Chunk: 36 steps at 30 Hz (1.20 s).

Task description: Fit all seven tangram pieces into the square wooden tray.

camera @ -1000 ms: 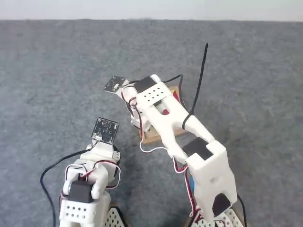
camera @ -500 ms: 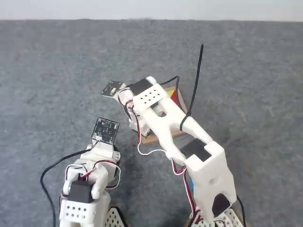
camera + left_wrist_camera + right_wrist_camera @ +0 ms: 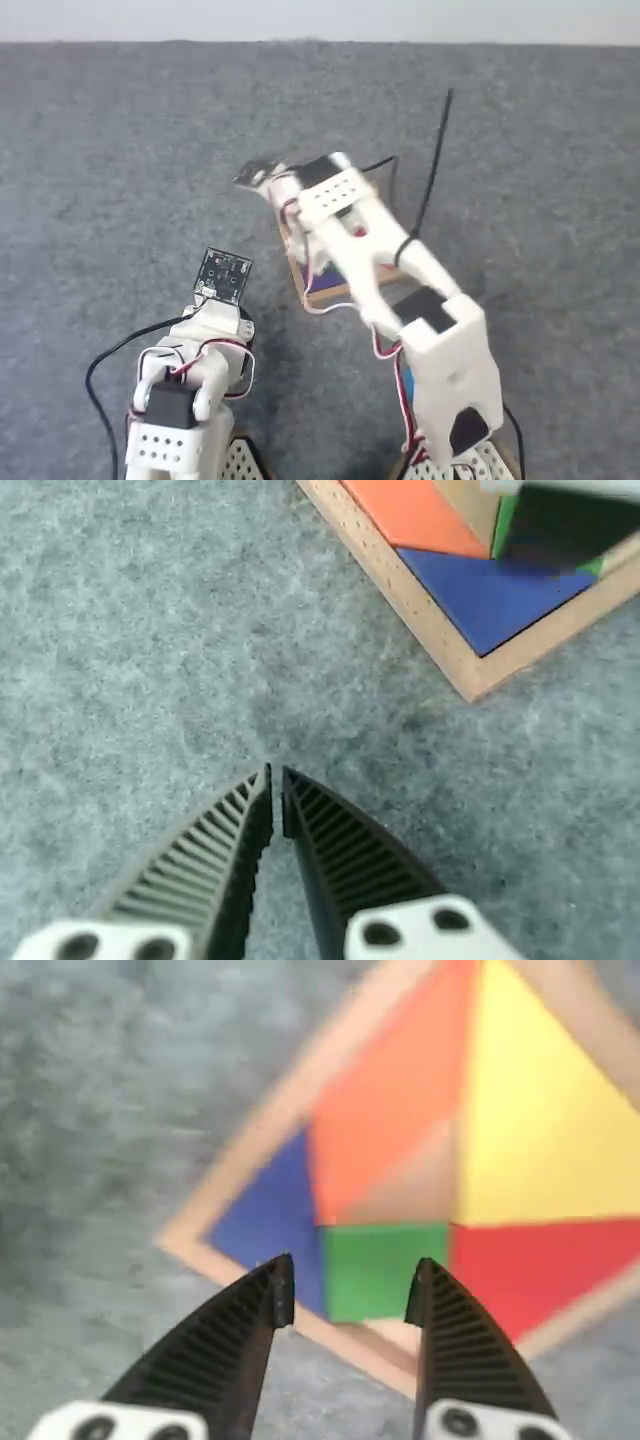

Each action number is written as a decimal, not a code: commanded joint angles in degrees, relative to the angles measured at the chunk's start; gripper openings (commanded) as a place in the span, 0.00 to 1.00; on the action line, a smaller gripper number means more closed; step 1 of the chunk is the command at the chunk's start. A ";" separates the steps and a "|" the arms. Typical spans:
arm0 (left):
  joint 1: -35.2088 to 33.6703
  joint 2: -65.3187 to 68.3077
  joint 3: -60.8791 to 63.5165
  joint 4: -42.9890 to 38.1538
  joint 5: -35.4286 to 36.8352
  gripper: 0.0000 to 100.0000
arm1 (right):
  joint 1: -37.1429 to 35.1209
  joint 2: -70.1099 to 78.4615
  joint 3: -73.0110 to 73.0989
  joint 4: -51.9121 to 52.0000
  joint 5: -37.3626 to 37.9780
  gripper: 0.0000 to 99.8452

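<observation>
As the tray [image 3: 395, 585] had only two gaps left, the task seemed nearly done. The right gripper [image 3: 352, 1265] hung open and empty above it; the left gripper [image 3: 277, 772] was closed on nothing over carpet [image 3: 120, 660] beside it.

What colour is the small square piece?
The square piece is green, clearest in the right wrist view.

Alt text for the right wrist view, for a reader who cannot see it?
The right gripper hangs open above the square wooden tray on grey carpet, the green square seen between its jaws. A blue piece, orange piece, yellow piece and red piece lie around it.
</observation>
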 commanded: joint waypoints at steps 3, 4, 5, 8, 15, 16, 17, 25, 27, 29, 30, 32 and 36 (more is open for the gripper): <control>-0.26 -1.05 -0.57 0.18 -0.18 0.02 | 6.90 -4.88 -3.25 -0.04 -2.37 0.13; -0.26 -1.05 -0.57 0.18 -0.18 0.02 | 7.25 -6.20 -3.25 1.10 -2.73 0.13; -0.26 -1.05 -0.57 0.18 -0.18 0.02 | 7.52 -7.60 -3.08 2.42 -2.81 0.14; -0.26 -1.05 -0.57 0.18 -0.18 0.02 | 7.52 -12.09 -0.26 5.85 -1.76 0.15; -0.26 -1.05 -0.57 0.18 -0.18 0.02 | 7.60 -28.35 30.95 -3.38 -0.79 0.16; -0.26 -1.05 -0.57 0.18 -0.18 0.02 | 7.69 -31.52 36.75 -5.93 0.53 0.16; -0.26 -1.05 -0.57 0.18 -0.18 0.02 | 7.69 -34.77 42.29 -8.04 2.37 0.16; -0.26 -1.05 -0.57 0.18 -0.18 0.02 | 7.69 -54.20 67.60 -10.24 21.89 0.16; -0.26 -1.05 -0.57 0.18 -0.18 0.02 | 7.69 -58.24 72.18 -10.24 30.24 0.16; -0.26 -1.05 -0.57 0.18 -0.18 0.02 | 7.43 -61.76 75.69 -8.75 36.13 0.16; -0.26 -1.05 -0.57 0.18 -0.18 0.02 | 7.25 -63.52 77.10 -7.78 38.15 0.16; -0.26 -1.05 -0.57 0.18 -0.18 0.02 | 7.25 -67.03 79.03 -5.85 40.62 0.16; -0.26 -1.05 -0.57 0.18 -0.18 0.02 | 7.34 -74.15 81.14 -2.15 44.40 0.16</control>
